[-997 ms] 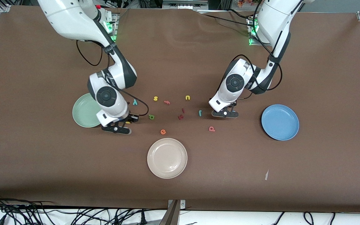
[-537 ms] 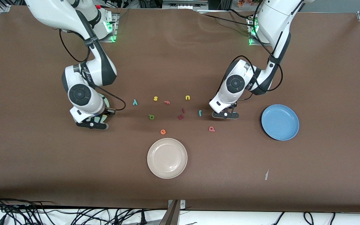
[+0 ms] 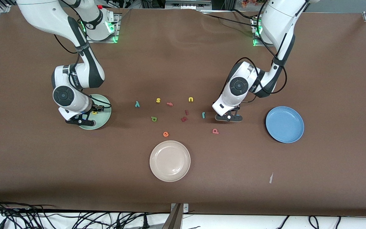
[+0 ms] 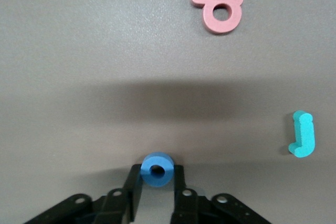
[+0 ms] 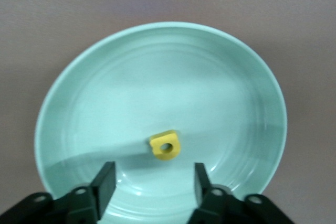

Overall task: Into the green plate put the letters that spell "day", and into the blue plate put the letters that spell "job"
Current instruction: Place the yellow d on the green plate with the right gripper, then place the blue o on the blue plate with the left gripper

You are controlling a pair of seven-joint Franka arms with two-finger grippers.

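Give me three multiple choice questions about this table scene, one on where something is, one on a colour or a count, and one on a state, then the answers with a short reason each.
1. Where is the yellow "d"?
A. in the green plate
B. in the blue plate
C. on the bare table

2. How many plates are on the table?
A. two
B. three
C. four

3. What is the left tool doing?
A. hanging open over the cream plate
B. gripping the salmon "b"
C. closed on the blue "o" at the table

Answers: 1 A, the right wrist view shows it lying in the plate under the open right tool. 2 B, green, cream and blue. 3 C, its fingers press both sides of the ring.
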